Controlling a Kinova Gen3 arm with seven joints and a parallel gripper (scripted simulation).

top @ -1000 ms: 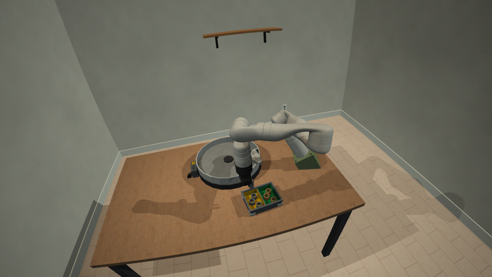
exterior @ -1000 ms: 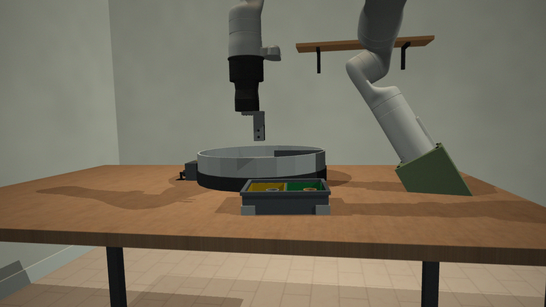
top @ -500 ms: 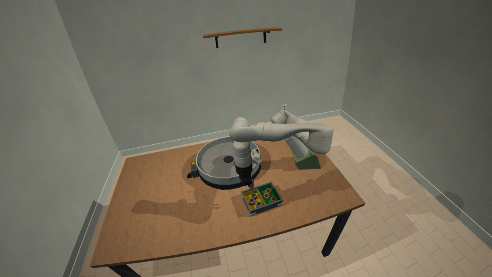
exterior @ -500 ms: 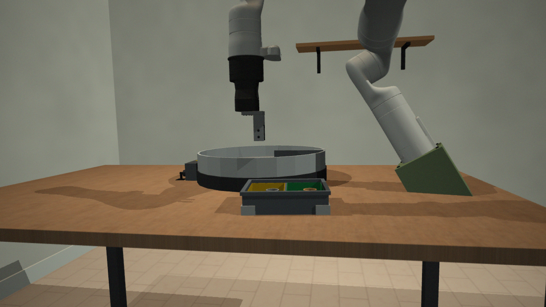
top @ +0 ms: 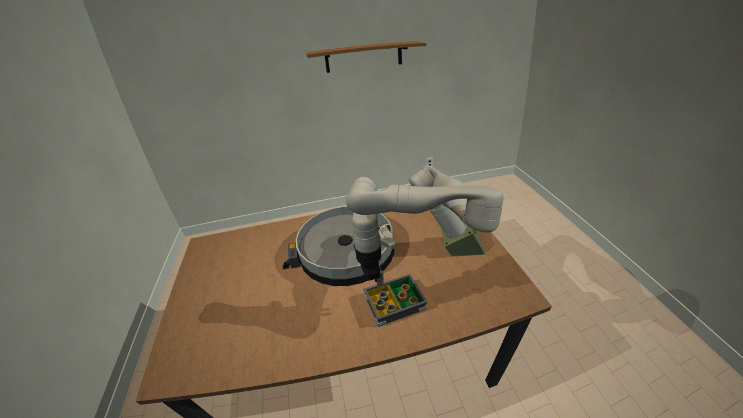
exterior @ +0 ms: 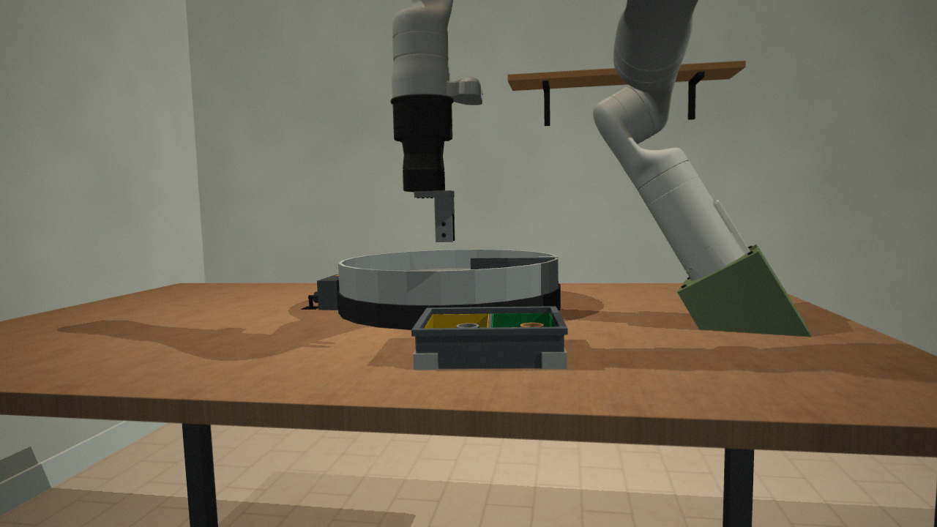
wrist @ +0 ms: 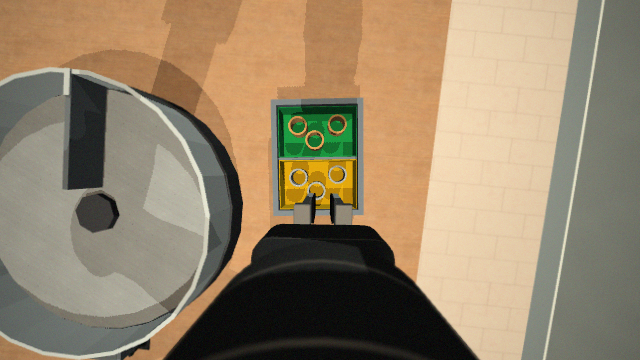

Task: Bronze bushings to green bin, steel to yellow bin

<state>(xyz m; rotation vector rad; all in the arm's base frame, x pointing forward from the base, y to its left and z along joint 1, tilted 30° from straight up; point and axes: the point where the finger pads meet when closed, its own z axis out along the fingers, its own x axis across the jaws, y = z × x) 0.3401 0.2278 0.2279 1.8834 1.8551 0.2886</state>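
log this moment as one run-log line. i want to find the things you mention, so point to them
claw (top: 379, 283) (exterior: 444, 240) (wrist: 322, 203): open, nothing held | green bin (top: 414, 286) (exterior: 514, 318) (wrist: 345, 151): three bronze bushings (top: 402, 299) (exterior: 531, 322) (wrist: 306, 140) | yellow bin (top: 373, 296) (exterior: 449, 320) (wrist: 327, 165): three steel bushings (top: 380, 307) (exterior: 468, 323) (wrist: 291, 177) | turntable (top: 321, 238) (exterior: 445, 288) (wrist: 40, 210): no bushing visible, partly hidden
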